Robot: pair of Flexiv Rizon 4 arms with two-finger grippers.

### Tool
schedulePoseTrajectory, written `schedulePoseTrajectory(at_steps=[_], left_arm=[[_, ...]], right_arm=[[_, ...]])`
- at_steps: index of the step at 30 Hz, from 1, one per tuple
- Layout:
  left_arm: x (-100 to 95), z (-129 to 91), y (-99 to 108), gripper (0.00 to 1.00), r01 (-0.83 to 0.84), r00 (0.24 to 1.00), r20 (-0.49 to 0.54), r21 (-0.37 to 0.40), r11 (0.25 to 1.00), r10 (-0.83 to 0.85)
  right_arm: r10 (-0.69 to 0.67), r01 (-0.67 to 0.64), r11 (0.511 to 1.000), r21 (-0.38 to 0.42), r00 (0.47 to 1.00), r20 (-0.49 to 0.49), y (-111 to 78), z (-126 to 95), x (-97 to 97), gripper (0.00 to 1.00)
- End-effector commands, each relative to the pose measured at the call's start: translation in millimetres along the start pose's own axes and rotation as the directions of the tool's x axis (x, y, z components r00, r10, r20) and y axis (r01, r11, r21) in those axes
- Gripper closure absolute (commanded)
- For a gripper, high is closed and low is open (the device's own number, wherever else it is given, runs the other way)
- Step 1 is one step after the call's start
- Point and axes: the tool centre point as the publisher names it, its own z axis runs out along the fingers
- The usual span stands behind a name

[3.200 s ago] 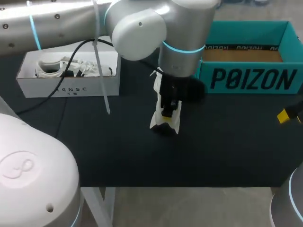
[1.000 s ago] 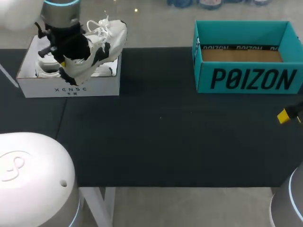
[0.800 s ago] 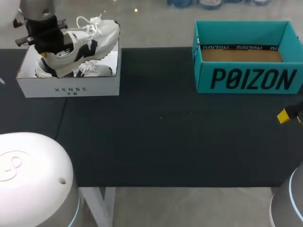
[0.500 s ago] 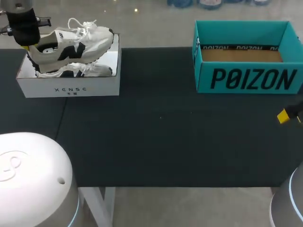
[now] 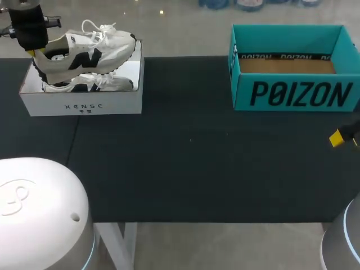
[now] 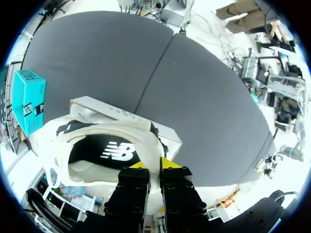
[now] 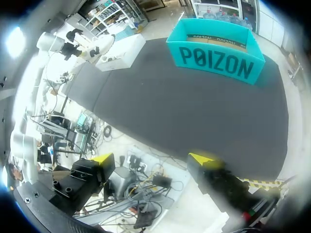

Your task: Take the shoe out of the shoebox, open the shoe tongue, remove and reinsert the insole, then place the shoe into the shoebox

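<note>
One white sneaker (image 5: 84,50) hangs just above the white shoebox (image 5: 81,106), its heel collar pinched in the left claw (image 6: 150,167), with the insole (image 6: 104,153) seated inside. Likely only lowering and release remain. Well apart, the right claw (image 7: 151,158) gapes, grasping nothing, beyond the surface (image 5: 185,169).

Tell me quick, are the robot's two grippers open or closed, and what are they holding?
Left gripper: closed on the shoe, pinching its heel.
Right gripper: open, holding nothing.
</note>
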Motion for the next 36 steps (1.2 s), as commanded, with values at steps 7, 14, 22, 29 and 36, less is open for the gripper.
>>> schedulePoseTrajectory(at_steps=[7,14,22,29,36], left_arm=[[16.2,1.0,41.5,1.0,-0.076,0.997,0.005,-0.092,0.993,0.076],[30.5,19.6,84.6,1.0,-0.21,0.978,-0.01,-0.097,0.973,0.21],[32.2,29.3,136.7,1.0,-0.372,0.928,-0.057,-0.103,0.922,0.368],[20.5,40.0,171.3,1.0,-0.395,0.917,-0.101,-0.113,0.912,0.385],[4.2,62.5,181.8,1.0,-0.37,0.927,-0.105,-0.089,0.925,0.361]], right_arm=[[0.002,-0.002,1.0,0.004,1.0,0.001,1.6,0.9,-0.6,0.0],[0.002,-0.002,1.0,0.004,1.0,0.001,1.6,0.9,-0.6,0.0],[0.002,-0.002,1.0,0.004,1.0,0.001,1.6,0.9,-0.6,0.0],[0.002,-0.002,1.0,0.004,1.0,0.001,1.6,0.9,-0.6,0.0],[0.002,-0.002,1.0,0.004,1.0,0.001,1.6,0.9,-0.6,0.0]])
